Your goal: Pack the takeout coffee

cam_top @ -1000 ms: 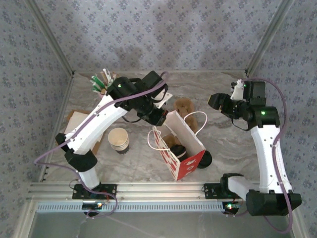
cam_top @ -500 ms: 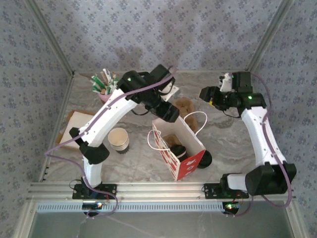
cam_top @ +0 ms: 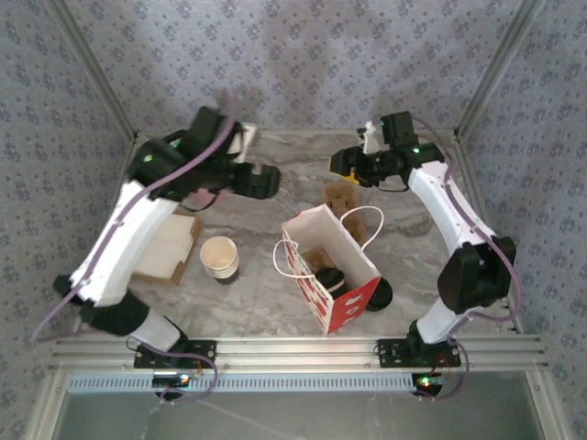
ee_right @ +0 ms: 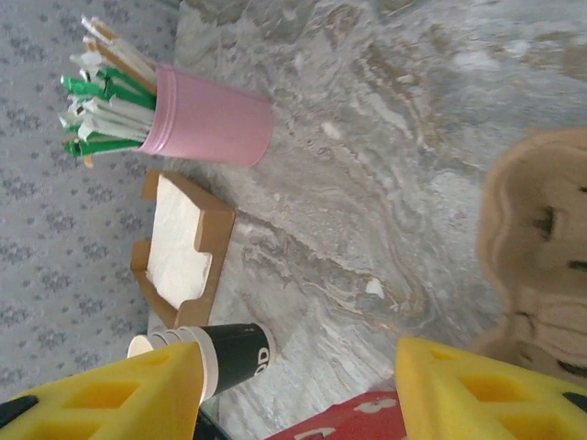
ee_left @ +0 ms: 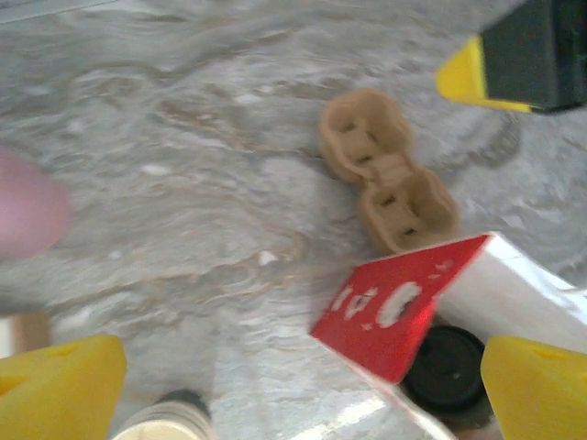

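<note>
The red-and-white paper bag (cam_top: 353, 307) stands open at the table's middle. Inside its mouth I see the takeout coffee's black lid (cam_top: 332, 281) beside a brown cardboard piece. In the left wrist view a black lid (ee_left: 445, 367) sits against the bag's red panel (ee_left: 394, 312). My left gripper (cam_top: 264, 181) hangs open and empty, up and to the left of the bag; its yellow fingertips (ee_left: 55, 385) stand far apart. My right gripper (cam_top: 341, 165) is open and empty above the far side of the table, beyond the bag, its fingertips (ee_right: 486, 394) spread wide.
A brown pulp cup carrier (cam_top: 341, 197) lies just behind the bag. A stack of paper cups (cam_top: 220, 259) stands left of the bag, a napkin tray (cam_top: 170, 243) farther left. A pink cup with sachets (ee_right: 206, 119) is at the far left. Another black round thing (cam_top: 379, 293) lies right of the bag.
My left gripper has opened and drawn back from the bag's top edge, up and to the left. The right arm has swung leftward toward the cup carrier.
</note>
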Robot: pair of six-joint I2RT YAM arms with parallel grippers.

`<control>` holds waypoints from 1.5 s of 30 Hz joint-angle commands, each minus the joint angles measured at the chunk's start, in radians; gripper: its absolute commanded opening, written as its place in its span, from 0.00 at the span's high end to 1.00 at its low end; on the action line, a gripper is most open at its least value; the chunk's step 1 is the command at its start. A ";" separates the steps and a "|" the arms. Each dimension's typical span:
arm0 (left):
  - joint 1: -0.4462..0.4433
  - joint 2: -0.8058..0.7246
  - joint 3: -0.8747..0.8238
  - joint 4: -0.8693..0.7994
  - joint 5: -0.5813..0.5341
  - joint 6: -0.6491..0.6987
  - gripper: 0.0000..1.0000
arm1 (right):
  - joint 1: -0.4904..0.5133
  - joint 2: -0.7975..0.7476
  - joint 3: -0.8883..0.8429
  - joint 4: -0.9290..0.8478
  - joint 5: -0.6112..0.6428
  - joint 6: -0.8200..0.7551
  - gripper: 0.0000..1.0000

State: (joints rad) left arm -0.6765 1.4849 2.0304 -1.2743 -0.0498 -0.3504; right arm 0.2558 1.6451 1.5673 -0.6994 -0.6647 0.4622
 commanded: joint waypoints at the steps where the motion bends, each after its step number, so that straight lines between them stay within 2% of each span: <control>1: 0.103 -0.142 -0.175 0.130 -0.038 -0.065 0.01 | 0.044 0.069 0.066 -0.027 -0.057 -0.057 0.41; 5: 0.264 -0.286 -0.405 0.178 -0.030 -0.105 0.01 | 0.085 0.141 0.115 -0.045 -0.079 -0.084 0.42; 9: 0.421 -0.351 -0.570 0.202 0.022 -0.117 0.01 | 0.119 0.191 0.156 -0.081 -0.081 -0.125 0.43; 16: 0.666 -0.352 -0.795 0.236 0.049 -0.093 0.01 | 0.149 0.243 0.179 -0.085 -0.093 -0.154 0.43; 20: 0.778 -0.282 -0.893 0.278 0.051 -0.069 0.10 | 0.176 0.283 0.216 -0.091 -0.094 -0.168 0.44; 24: 0.807 -0.181 -0.872 0.262 0.025 -0.070 0.24 | 0.200 0.319 0.250 -0.101 -0.098 -0.181 0.45; 27: 0.809 -0.106 -0.841 0.254 -0.022 -0.089 0.28 | 0.214 0.332 0.255 -0.096 -0.105 -0.183 0.46; 31: 0.842 0.020 -0.848 0.298 -0.031 -0.100 0.29 | 0.219 0.330 0.248 -0.091 -0.109 -0.186 0.47; 33: 0.866 0.100 -0.840 0.299 -0.025 -0.103 0.38 | 0.219 0.323 0.240 -0.092 -0.106 -0.190 0.48; 34: 0.869 0.123 -0.831 0.298 -0.028 -0.106 0.39 | 0.219 0.322 0.237 -0.095 -0.106 -0.193 0.48; 36: 0.873 0.152 -0.825 0.321 -0.037 -0.116 0.40 | 0.219 0.319 0.231 -0.095 -0.110 -0.198 0.48; 39: 0.891 0.197 -0.805 0.350 0.007 -0.123 0.40 | 0.218 0.316 0.227 -0.094 -0.117 -0.203 0.48; 45: 0.897 0.286 -0.784 0.371 0.003 -0.117 0.47 | 0.212 0.310 0.219 -0.093 -0.125 -0.209 0.48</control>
State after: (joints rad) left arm 0.2123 1.7447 1.2293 -0.9131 -0.0582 -0.4637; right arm 0.4728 1.9640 1.7866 -0.7761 -0.7563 0.2760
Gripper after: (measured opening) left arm 0.534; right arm 0.518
